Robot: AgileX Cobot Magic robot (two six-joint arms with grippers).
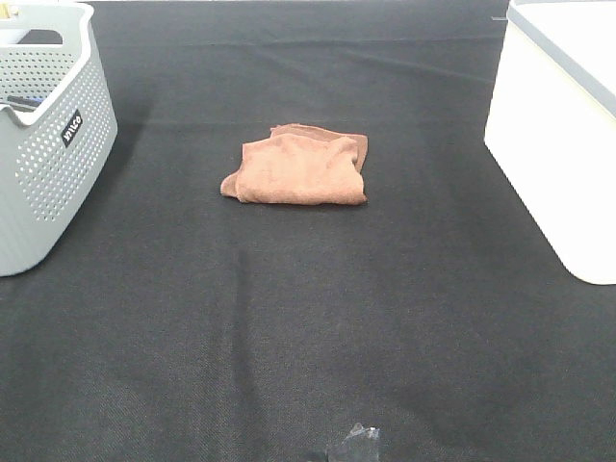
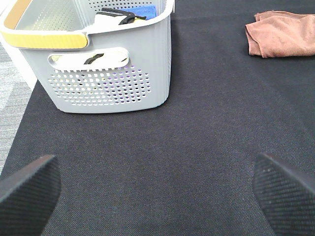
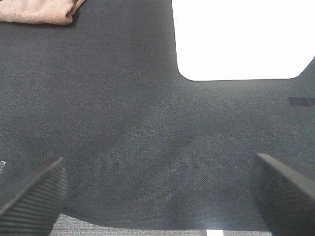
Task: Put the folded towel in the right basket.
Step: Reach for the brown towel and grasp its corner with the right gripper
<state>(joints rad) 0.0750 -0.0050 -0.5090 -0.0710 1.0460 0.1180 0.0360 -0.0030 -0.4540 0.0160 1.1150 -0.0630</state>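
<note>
A folded rust-brown towel [image 1: 298, 166] lies on the black cloth near the middle of the table. It also shows in the left wrist view [image 2: 280, 33] and in a corner of the right wrist view [image 3: 39, 11]. The white right basket [image 1: 563, 125] stands at the right edge; its side also shows in the right wrist view [image 3: 241, 39]. My left gripper [image 2: 157, 191] is open and empty, well above the cloth, well short of the towel. My right gripper [image 3: 157, 191] is open and empty near the table's front edge. Neither arm shows in the exterior high view.
A grey perforated basket [image 1: 48, 125] stands at the left edge, with blue and dark items inside in the left wrist view [image 2: 106, 64]. A small shiny scrap [image 1: 356, 445] lies at the front edge. The black cloth [image 1: 308, 318] covers the table.
</note>
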